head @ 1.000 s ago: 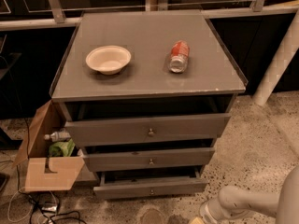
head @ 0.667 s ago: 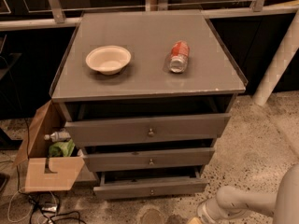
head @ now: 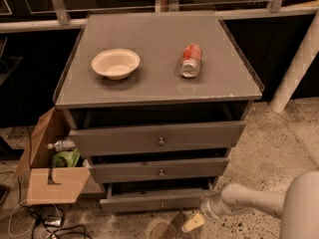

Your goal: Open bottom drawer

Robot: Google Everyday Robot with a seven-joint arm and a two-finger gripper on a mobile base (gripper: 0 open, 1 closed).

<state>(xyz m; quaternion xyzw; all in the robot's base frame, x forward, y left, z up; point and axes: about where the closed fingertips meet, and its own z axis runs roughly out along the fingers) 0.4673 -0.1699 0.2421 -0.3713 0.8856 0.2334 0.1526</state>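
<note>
A grey cabinet [head: 149, 91] with three drawers stands in the middle of the camera view. The bottom drawer [head: 134, 201] has the slimmest front and a small round brass knob [head: 162, 204]; it stands slightly pulled out, with a dark gap above its front. The middle drawer [head: 159, 171] and top drawer [head: 159, 138] are also slightly out. My gripper [head: 193, 223] is low at the bottom right, near the floor, just right of and below the bottom drawer's front, away from the knob. My white arm [head: 259, 203] comes in from the right.
A white bowl [head: 115, 63] and a red can [head: 191, 60] lying on its side sit on the cabinet top. An open cardboard box [head: 52, 176] with a bottle and green items stands on the floor at the left, cables below it. A white post [head: 299, 59] stands at the right.
My arm and gripper have shifted slightly left, toward the bottom drawer's right end. The drawers, bowl and can have not moved.
</note>
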